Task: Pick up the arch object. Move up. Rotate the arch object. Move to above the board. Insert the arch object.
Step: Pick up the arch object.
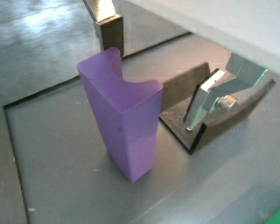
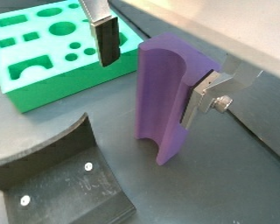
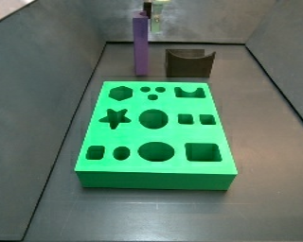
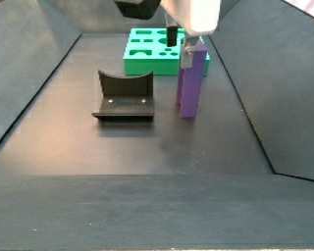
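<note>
Wrist views alone show gripper jaws beside upright arch object

the arch object stands upright on the dark floor, a shallow groove running down its face. the end effector is beside it: one finger hangs apart from the prism, the other finger lies against its side. behind sits the board. the fixture stands nearby.
</note>
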Motion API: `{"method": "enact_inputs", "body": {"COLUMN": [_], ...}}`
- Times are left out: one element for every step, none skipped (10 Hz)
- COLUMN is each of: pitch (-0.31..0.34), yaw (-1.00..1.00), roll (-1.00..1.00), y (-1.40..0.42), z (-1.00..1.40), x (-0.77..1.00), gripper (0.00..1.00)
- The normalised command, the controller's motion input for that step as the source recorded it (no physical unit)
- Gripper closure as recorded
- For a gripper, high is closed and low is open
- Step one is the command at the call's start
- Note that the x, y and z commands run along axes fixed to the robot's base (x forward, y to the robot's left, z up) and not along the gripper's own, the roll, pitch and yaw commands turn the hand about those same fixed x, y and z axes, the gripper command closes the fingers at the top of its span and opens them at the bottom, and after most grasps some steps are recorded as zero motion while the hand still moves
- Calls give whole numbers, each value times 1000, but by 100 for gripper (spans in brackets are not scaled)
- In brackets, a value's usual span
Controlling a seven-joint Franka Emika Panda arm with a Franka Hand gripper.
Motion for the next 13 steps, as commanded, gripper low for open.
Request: {"method": "enact_inputs", "body": {"pitch": [-43,-57,-44,-29,0,0,0,0,0,0,0,0,0], "yaw": [-477,-343,-220,-160,-94,0,0,0,0,0,0,0,0], "roll": [39,71,0,0,0,0,4,0,0,0,0,0,0], "y": [94,69,137,31,0,0,0,0,0,0,0,0,0], "z": [-206,-149,0,0,0,0,0,0,0,0,0,0,0], "x": [-197,-566,-363,-254,-63,0,0,0,0,0,0,0,0], "gripper": [0,0,0,0,0,100,100,100,100,100,100,100,100]}}
